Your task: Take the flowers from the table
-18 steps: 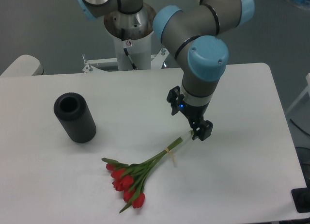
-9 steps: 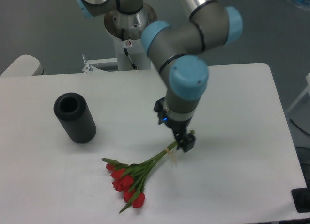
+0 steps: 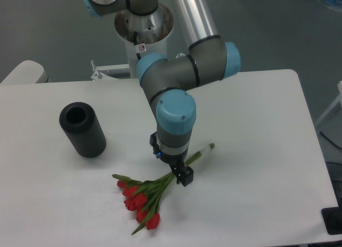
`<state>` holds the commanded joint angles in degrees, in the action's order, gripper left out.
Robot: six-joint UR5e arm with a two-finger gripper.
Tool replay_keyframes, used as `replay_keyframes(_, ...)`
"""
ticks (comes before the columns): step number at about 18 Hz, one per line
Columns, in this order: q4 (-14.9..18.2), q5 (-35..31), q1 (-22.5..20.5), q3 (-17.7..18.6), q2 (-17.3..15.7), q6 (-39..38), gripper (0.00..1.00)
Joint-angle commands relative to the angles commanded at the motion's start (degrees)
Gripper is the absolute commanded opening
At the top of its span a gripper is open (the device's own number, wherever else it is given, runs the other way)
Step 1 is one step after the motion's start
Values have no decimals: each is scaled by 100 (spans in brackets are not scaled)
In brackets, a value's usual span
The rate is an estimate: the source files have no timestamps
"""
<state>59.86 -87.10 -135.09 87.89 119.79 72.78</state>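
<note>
The gripper [image 3: 183,176] is hanging low over the stems of the flowers [image 3: 143,196], right about where the bunch is tied, and the fingers can be seen on either side of the wrist, spread apart around the stems, not pinching them. The flowers are lying flat on the table [image 3: 256,124] near its front edge, red buds pointing toward the lower left and the stem ends poking out past the gripper to the upper right. The black cylinder [image 3: 82,129] is standing well apart to the left.
</note>
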Motion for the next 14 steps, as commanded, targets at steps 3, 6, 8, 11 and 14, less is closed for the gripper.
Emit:
replay_keyframes(3,-211,-9,17,26,194,-281,100)
replay_keyframes(6,-291,-9,26,114,273,-273,100)
replay_keyframes(8,-308,-9,26,158,308,-291,100)
replay_keyframes(11,-475,-9,35,228,431,-291,100)
replay_keyframes(14,-493,9,44,237,467,-290,100)
